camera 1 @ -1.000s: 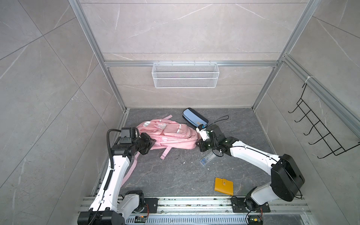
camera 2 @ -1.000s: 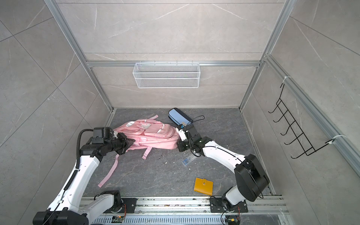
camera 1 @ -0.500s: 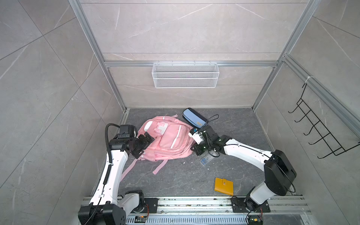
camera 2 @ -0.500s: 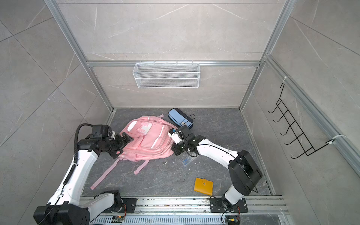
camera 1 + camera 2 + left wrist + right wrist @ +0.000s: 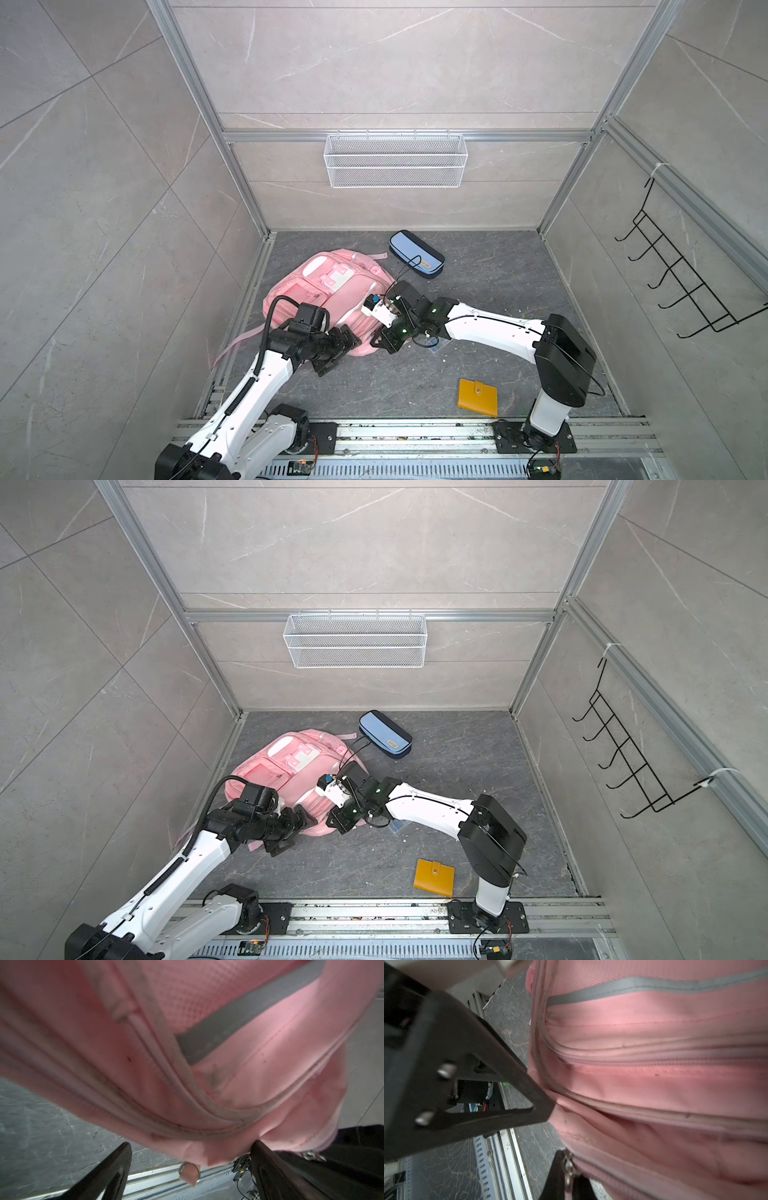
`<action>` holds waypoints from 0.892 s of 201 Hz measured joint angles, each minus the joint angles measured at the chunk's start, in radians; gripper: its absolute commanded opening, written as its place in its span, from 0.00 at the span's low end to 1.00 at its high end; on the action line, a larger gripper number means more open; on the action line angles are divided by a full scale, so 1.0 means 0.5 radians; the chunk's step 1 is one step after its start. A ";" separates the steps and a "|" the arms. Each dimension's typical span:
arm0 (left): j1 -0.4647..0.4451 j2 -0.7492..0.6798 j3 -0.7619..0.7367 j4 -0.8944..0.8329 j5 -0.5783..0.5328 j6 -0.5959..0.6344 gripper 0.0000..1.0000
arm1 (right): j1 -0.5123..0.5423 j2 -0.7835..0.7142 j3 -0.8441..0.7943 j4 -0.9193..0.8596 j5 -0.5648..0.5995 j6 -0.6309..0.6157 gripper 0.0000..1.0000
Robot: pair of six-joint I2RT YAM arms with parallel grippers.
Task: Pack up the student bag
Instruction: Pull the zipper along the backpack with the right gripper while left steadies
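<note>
The student bag (image 5: 328, 291) (image 5: 291, 766) is a soft pink backpack lying front-up on the dark floor left of centre, its straps trailing toward the left rail. My left gripper (image 5: 340, 347) (image 5: 297, 825) stands open at the bag's near edge. In the left wrist view its fingers (image 5: 117, 1167) straddle a fold of pink fabric without pinching it, and a pink pull tab (image 5: 189, 1172) hangs between them. My right gripper (image 5: 384, 338) (image 5: 338, 823) is shut on a metal zip pull (image 5: 568, 1176) at the same near edge.
A light-blue and navy pencil case (image 5: 417, 254) (image 5: 385, 734) lies behind the bag. A yellow wallet (image 5: 478, 397) (image 5: 434, 877) lies near the front rail. A small clear packet (image 5: 434, 345) shows under the right arm. A wire basket (image 5: 395, 160) and black hooks (image 5: 673, 282) hang on the walls.
The bag has swung round and slid toward the front. My left gripper has opened and let go of it, then moved to its near edge. The right gripper stayed shut, moving with the bag.
</note>
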 measured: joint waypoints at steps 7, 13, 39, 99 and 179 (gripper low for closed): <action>-0.003 -0.007 -0.034 0.053 0.005 -0.041 0.92 | 0.001 0.006 0.000 -0.011 -0.003 0.000 0.00; -0.005 -0.009 -0.053 0.091 0.011 -0.073 0.91 | 0.001 0.011 0.000 -0.016 -0.007 0.000 0.00; -0.005 -0.008 -0.114 0.344 0.019 -0.188 0.88 | 0.002 0.022 -0.005 -0.037 -0.047 -0.004 0.00; 0.001 -0.014 -0.268 0.579 -0.018 -0.365 0.00 | -0.003 0.025 -0.056 -0.048 -0.087 -0.008 0.00; 0.174 -0.104 -0.199 0.449 0.078 -0.279 0.00 | -0.426 -0.140 -0.293 -0.072 -0.100 -0.035 0.00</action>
